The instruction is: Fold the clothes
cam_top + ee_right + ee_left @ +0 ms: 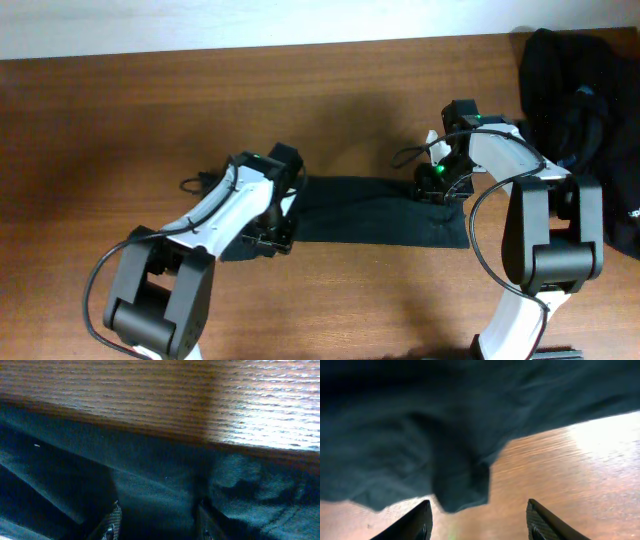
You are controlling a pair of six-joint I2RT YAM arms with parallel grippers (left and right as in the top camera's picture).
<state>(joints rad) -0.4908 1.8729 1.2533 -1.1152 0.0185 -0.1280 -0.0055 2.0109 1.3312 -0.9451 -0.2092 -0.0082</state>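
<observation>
One of the clothes, a black garment (385, 212), lies folded into a long flat strip across the middle of the table. My left gripper (272, 232) is at the strip's left end. In the left wrist view that gripper (477, 521) is open over bare wood, and a loose corner of the black cloth (462, 491) sags just ahead of its fingertips, touching neither. My right gripper (437, 185) is at the strip's far right edge. In the right wrist view it (159, 522) stands open, its fingers (113, 521) apart over flat black fabric (160, 487).
A heap of more black clothes (580, 110) sits at the back right corner, close behind the right arm. The wooden table (150, 120) runs to the back edge against a white wall (200, 20).
</observation>
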